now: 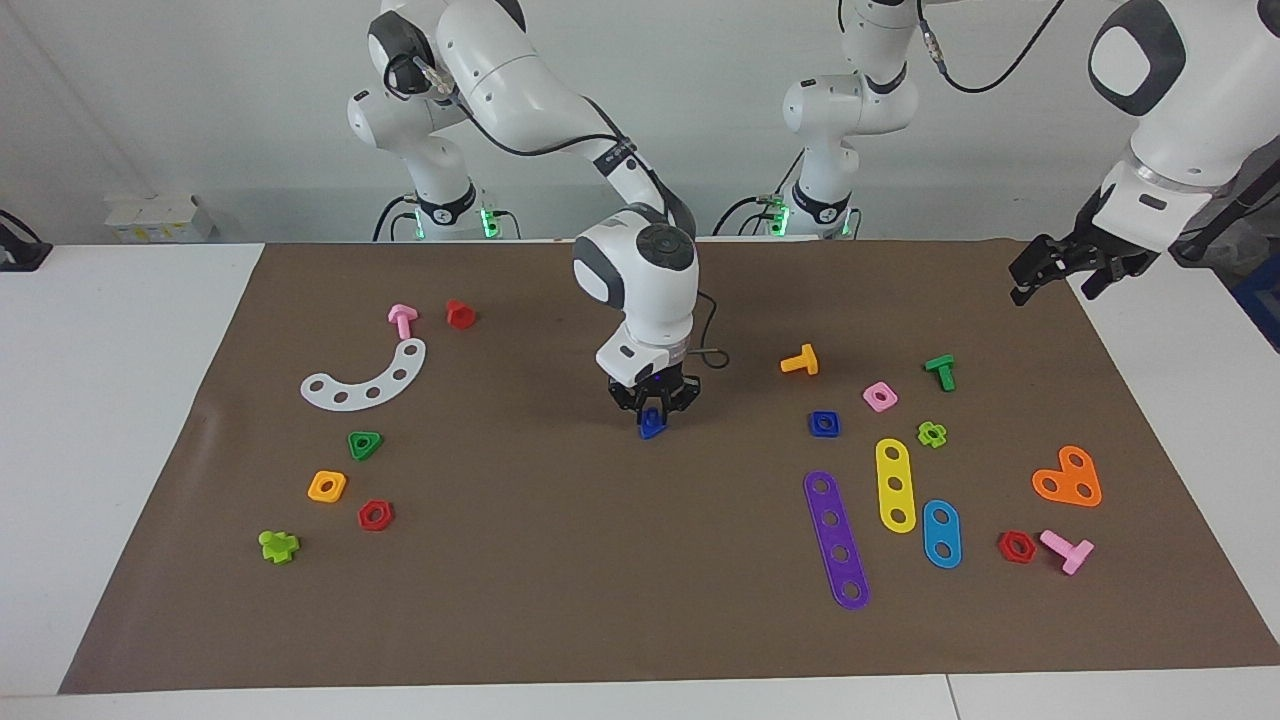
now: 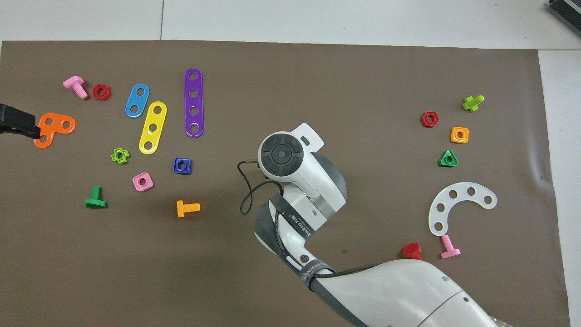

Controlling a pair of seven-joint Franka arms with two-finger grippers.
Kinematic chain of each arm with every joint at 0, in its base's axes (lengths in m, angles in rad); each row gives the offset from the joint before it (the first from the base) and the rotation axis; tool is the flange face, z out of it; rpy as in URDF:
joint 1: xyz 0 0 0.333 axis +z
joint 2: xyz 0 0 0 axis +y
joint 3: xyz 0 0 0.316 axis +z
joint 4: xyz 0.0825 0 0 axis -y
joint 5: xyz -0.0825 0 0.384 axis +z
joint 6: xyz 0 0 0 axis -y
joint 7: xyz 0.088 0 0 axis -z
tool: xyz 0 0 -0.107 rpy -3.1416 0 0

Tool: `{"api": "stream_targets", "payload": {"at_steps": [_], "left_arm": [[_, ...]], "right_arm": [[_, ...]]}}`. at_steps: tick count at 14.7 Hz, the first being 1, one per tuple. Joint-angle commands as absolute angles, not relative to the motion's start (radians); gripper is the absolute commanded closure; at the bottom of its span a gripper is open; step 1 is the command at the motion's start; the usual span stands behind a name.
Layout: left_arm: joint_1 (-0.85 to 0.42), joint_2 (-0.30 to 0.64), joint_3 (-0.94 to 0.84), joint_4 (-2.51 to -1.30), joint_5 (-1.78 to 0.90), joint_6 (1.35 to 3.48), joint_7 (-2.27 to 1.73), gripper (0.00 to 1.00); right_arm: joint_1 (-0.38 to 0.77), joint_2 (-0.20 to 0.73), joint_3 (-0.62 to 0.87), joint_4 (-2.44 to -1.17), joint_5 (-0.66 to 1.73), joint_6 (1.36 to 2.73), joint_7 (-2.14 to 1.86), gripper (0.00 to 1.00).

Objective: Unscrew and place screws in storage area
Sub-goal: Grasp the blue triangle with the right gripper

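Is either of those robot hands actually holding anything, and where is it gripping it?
The right gripper is closing on the blue screw, apparently near its top; its triangular head shows below the fingers. The left gripper holds nothing.

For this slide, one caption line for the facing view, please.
Right gripper closing on the blue screw at mid-mat; left gripper waits open above the mat's corner.

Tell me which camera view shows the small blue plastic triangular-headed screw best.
The facing view. There the small blue plastic triangular-headed screw shows at the tip of the right gripper, whose fingers are closing on it, over the middle of the brown mat. In the overhead view the right arm's white wrist covers the screw completely.
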State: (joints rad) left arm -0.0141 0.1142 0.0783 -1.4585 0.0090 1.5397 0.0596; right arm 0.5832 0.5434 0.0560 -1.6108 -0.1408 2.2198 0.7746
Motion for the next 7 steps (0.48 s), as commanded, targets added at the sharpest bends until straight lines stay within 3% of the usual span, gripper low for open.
{"api": "stream_targets", "payload": {"at_steps": [1,4,7], "left_arm": [[-0.011,0.083,0.077,-1.499,-0.002,1.562,0.048,0.00],[-0.011,0.083,0.077,-1.499,-0.002,1.562,0.048,0.00],[-0.011,0.083,0.077,-1.499,0.000,1.562,0.049,0.00]], "right_arm": [[0.577,0.508,0.057,-1.628,-0.155,2.209,0.802,1.00],[0.530,0.463,0.057,-1.681,-0.155,2.221,0.790,1.00],[0.415,0.346,0.057,-1.866,-0.158,2.287,0.649,1.00]]}}
